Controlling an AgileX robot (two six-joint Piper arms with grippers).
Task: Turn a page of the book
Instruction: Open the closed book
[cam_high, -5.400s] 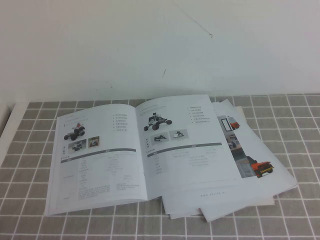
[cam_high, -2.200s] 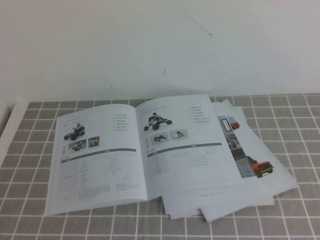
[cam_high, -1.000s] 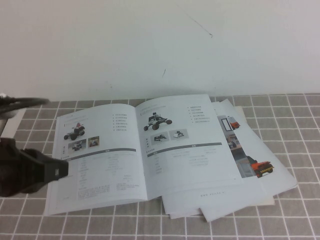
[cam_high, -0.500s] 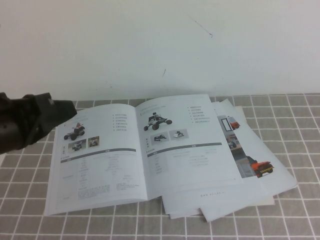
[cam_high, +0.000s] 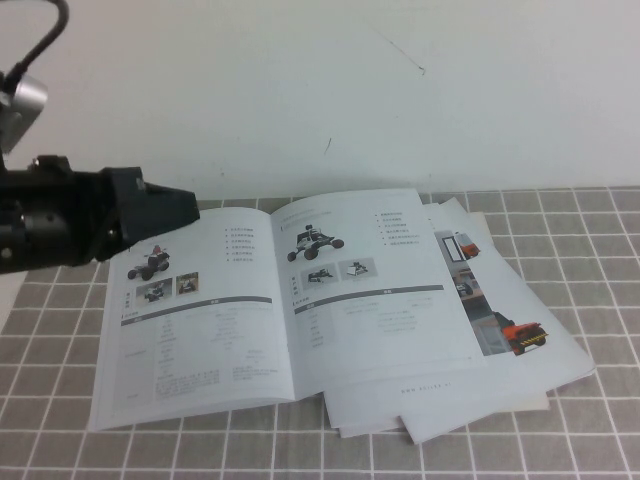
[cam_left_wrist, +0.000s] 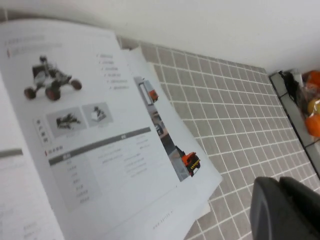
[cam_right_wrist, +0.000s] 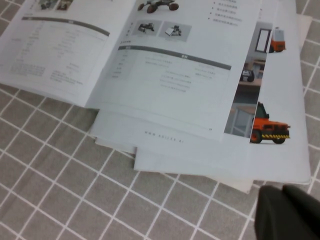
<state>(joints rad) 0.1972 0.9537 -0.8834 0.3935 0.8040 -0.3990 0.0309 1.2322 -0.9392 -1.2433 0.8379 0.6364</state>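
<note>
Your surface (cam_high: 600, 240) is a grey tiled top with white grout, backed by a plain white wall (cam_high: 330, 90). On it the book (cam_high: 200, 330) lies open and flat, spine running away from you, its left leaf showing a red-and-black rover over a spec table. The page (cam_high: 370, 290) is the right-hand leaf, lying flat with a black rover photo near its top, two small photos beneath, and a grey band heading its table; you will find it touching nothing but the paper around it. Under and to the right of the book sit loose white booklets (cam_high: 520, 340), fanned out past its right and near edges, the uppermost bearing an orange machine photo. Your left arm enters from the left edge in the high view, a dark barrel hanging above the book's far left corner; the left gripper (cam_high: 165, 210) hovers there, clear of the paper, and its jaws are shut and empty. Your right gripper (cam_right_wrist: 290, 212) shows only as a dark mass in its own wrist view, above bare tile near the booklets' corner, jaws pressed together and empty. Orange items (cam_left_wrist: 312, 102) lie beyond the tiled edge, too blurred to name.
</note>
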